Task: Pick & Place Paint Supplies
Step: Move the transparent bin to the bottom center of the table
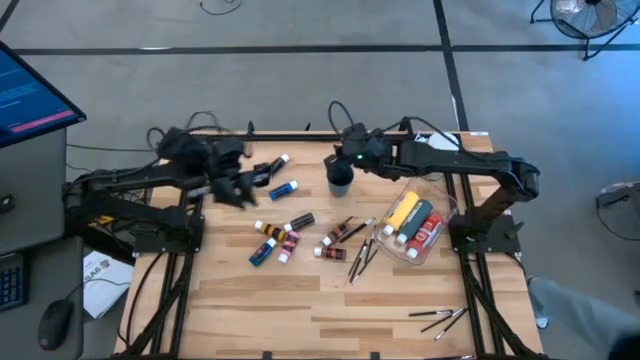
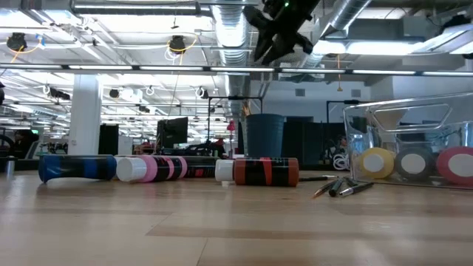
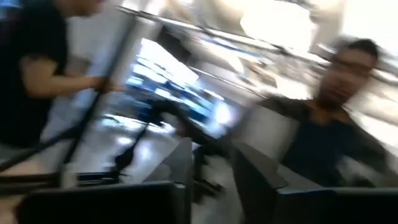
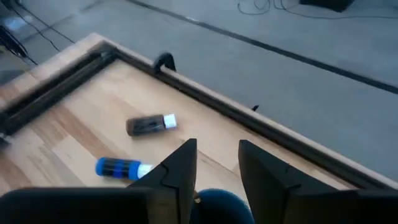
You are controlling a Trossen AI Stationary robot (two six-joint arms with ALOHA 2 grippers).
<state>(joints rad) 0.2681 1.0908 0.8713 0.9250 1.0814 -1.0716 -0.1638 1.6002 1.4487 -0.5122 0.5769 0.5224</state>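
The left gripper (image 1: 232, 188), its fingers' state impossible to tell, hovers just beside two tubes (image 1: 283, 189), with more tubes (image 1: 276, 240) scattered between it and the right gripper (image 4: 217, 163), whose fingers stand parted above a dark cup (image 1: 340, 178).

Blue tube (image 2: 72, 167), red tube (image 2: 264, 171), brushes (image 2: 344, 188), clear container (image 2: 410, 148), end effector (image 2: 275, 29) overhead

Open-plan lab/office: exposed ceiling ducts (image 2: 229, 29), monitors (image 2: 175, 131), concrete floor (image 1: 300, 90).
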